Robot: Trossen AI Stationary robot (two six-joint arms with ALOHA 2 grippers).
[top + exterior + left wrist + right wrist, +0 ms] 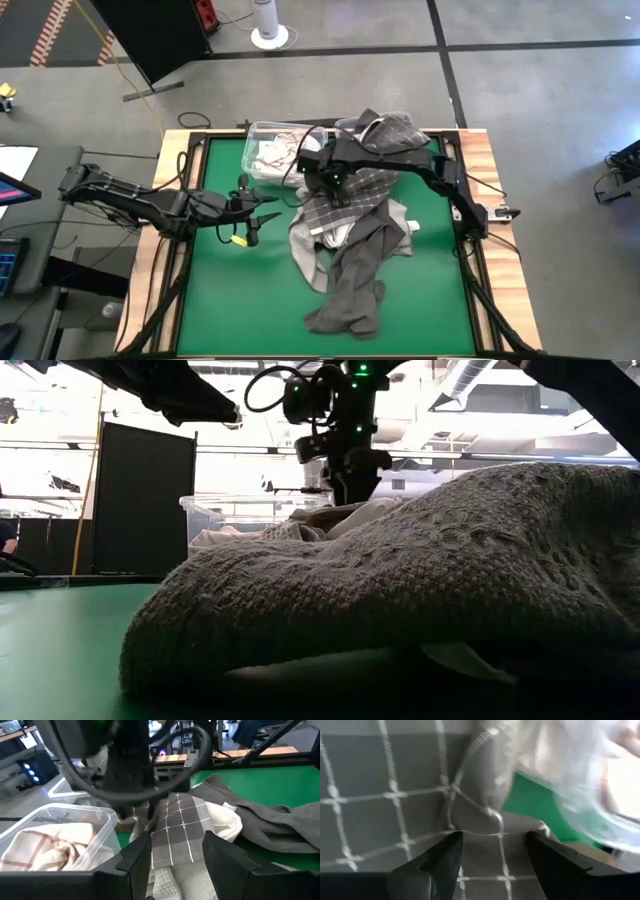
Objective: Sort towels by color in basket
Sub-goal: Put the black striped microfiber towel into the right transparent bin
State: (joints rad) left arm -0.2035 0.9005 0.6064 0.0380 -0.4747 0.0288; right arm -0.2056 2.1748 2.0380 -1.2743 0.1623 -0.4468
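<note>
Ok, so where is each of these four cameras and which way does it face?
High: overhead, straight down; both arms, checked towel.
Low: table height, level across; dark grey towel fills it, an arm above.
Left wrist: past the open left tool at the clear bin.
Right wrist: open right tool over checks.
Shared: the checked towel, in both wrist views and the high view.

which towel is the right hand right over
The grey-and-white checked towel: its white grid lines fill the view under the open right hand, unlike the plain dark grey towel nearer the table's front.
</note>
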